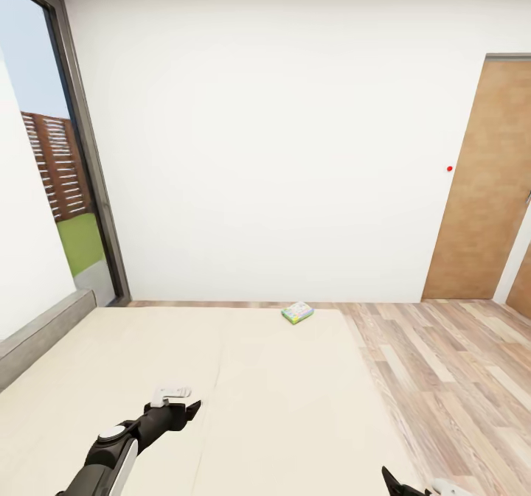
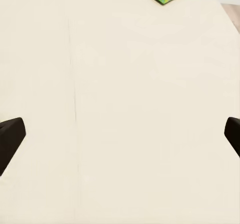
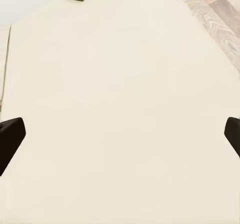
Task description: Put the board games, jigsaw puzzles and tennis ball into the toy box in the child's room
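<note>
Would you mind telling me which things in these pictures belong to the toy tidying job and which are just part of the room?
Belongs to the job:
- board game, green-edged, lying flat at the far edge of the bed
- left tool, open over the mattress
- right tool, open

Just there:
- wooden door
- window
- wood floor
- white wall

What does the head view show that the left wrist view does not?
Head view alone: the window with a fence outside, the brown door, the grey headboard, the left arm's gripper over the mattress, and the right gripper at the picture's lower edge. Left wrist view alone: the two dark fingertips, set wide apart with nothing between them. Both: the white wall, the beige bed and the green-edged board game lying flat near its far edge, beside the wooden floor.
</note>
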### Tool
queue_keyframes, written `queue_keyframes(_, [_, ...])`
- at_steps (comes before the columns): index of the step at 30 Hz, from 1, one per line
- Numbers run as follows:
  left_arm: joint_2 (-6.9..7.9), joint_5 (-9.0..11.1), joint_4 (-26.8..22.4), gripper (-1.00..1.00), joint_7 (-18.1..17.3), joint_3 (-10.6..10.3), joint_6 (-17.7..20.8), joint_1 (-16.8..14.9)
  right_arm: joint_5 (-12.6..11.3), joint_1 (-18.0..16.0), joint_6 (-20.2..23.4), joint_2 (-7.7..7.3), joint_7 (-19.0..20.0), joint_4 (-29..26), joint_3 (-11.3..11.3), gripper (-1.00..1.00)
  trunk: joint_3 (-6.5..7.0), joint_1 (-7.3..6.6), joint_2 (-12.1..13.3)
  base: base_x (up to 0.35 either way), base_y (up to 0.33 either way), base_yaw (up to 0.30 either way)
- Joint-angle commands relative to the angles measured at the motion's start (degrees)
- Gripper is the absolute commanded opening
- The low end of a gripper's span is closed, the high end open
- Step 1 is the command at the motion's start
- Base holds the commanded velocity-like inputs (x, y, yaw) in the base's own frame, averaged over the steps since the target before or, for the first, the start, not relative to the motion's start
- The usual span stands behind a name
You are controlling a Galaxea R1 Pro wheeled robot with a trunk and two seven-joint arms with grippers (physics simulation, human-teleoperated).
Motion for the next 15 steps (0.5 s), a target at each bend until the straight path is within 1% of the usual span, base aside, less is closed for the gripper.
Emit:
queue_keyframes(1, [-0.01, 0.0, -0.1, 1.00, -0.3, 0.1, 0.4, 0.0, -0.5, 0.0, 0.5, 0.07, 0.3, -0.1, -0.2, 1.00, -0.09, 0.03, -0.1, 0.000, 0.285, 0.000])
queue_keyframes(15, [-0.01, 0.0, -0.1, 1.00, -0.3, 0.1, 0.3, 0.0, -0.5, 0.0, 0.5, 0.07, 0.3, -0.1, -0.1, 1.00, -0.09, 0.03, -0.1, 0.000, 0.284, 0.000])
